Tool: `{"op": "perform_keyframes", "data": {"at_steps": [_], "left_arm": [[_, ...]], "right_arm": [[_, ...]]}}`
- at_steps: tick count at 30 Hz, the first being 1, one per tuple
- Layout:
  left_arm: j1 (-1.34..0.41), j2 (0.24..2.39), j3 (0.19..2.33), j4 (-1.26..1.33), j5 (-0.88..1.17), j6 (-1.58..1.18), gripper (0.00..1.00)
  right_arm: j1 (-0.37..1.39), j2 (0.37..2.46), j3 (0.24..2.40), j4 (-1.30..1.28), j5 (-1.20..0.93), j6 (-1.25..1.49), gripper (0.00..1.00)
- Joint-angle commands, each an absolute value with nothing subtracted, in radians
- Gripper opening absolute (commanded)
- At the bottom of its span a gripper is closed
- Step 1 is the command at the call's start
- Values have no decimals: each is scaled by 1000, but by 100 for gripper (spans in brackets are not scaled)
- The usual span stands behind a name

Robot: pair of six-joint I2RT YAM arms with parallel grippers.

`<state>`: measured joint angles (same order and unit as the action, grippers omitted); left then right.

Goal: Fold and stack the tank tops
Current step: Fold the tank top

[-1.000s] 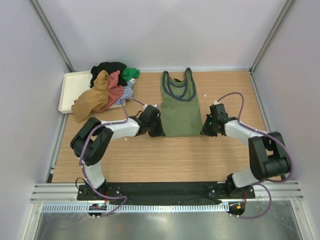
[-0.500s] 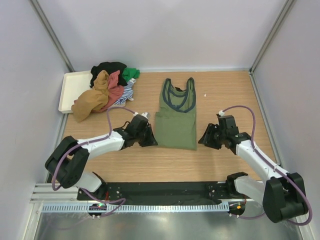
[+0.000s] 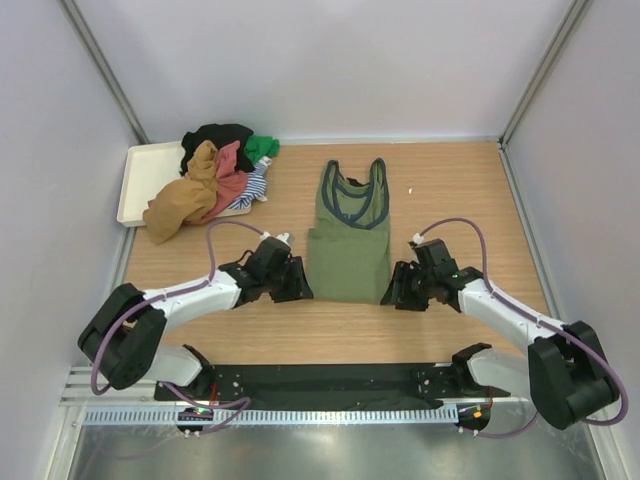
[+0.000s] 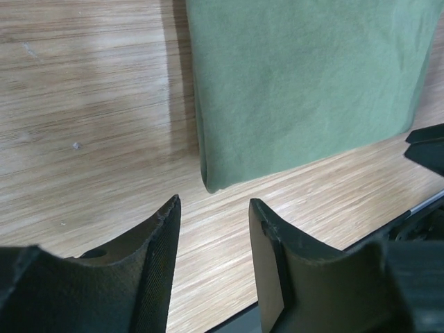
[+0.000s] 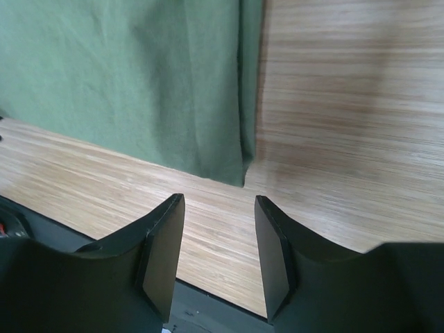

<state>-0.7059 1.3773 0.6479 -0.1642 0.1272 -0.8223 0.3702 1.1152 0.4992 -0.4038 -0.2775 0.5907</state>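
- Wooden table [image 3: 455,195]: the work surface. Both arms reach over it from the near edge.
- Olive green tank top [image 3: 349,250]: lies flat mid-table. Straps point to the far wall and the hem faces the arm bases. Navy trim [image 3: 352,210] runs round the neck and armholes. The body looks narrow. In the left wrist view the side of the cloth [image 4: 305,83] ends in a rounded fold, and in the right wrist view [image 5: 132,76] layered cloth shows along the edge. It lies well apart from the other tops.
- Pile of tank tops [image 3: 215,180]: a loose, unfolded heap at far left, lying partly on the tray and partly on the table. A black top [image 3: 215,138] is at the back, a mustard brown top [image 3: 178,208] at the front left, and a red top [image 3: 232,182] in the middle. A bright green piece [image 3: 262,148] and a blue-striped piece [image 3: 256,188] sit on the right side.
- Cream tray [image 3: 140,180]: in the far left corner. Its right part is covered by the pile.
- Left gripper [image 3: 300,287]: low over the table, just beside the near left hem corner. In the wrist view [image 4: 211,208] the fingers are spread with bare wood between them, and the corner lies just beyond the tips, untouched.
- Right gripper [image 3: 390,292]: low, just beside the near right hem corner. In the wrist view [image 5: 218,205] the fingers are spread and hold nothing, and the corner sits just ahead of the gap.
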Motion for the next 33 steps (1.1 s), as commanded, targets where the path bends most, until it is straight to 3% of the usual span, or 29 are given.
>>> {"op": "perform_keyframes", "data": {"at_steps": [1,5,8,14,18,19,21,33], "left_arm": [[-709,1397,661,-163,126,-793,46],[-707,1416,661,-137,135,-788,49],[-709,1430,660,-118,138,-788,49],[-713,1488,675,-86,149,-785,45],[-719,1516,684,-64,150,-776,28],[-721,1520,687,-64,155,-776,14],[-726,1522,684,-66,166,-778,1],[-880,1197,666,-276,84,-853,0]], "right_arm": [[429,1167,506,-334,-216,627,51],[434,1186,494,-311,-167,644,47],[433,1164,477,-302,-158,657,37],[434,1172,480,-285,-152,637,37],[434,1227,489,-255,-178,630,34],[436,1232,488,-249,-184,629,28],[442,1223,485,-252,-201,626,1],[474,878,520,-526,-270,641,1]]}}
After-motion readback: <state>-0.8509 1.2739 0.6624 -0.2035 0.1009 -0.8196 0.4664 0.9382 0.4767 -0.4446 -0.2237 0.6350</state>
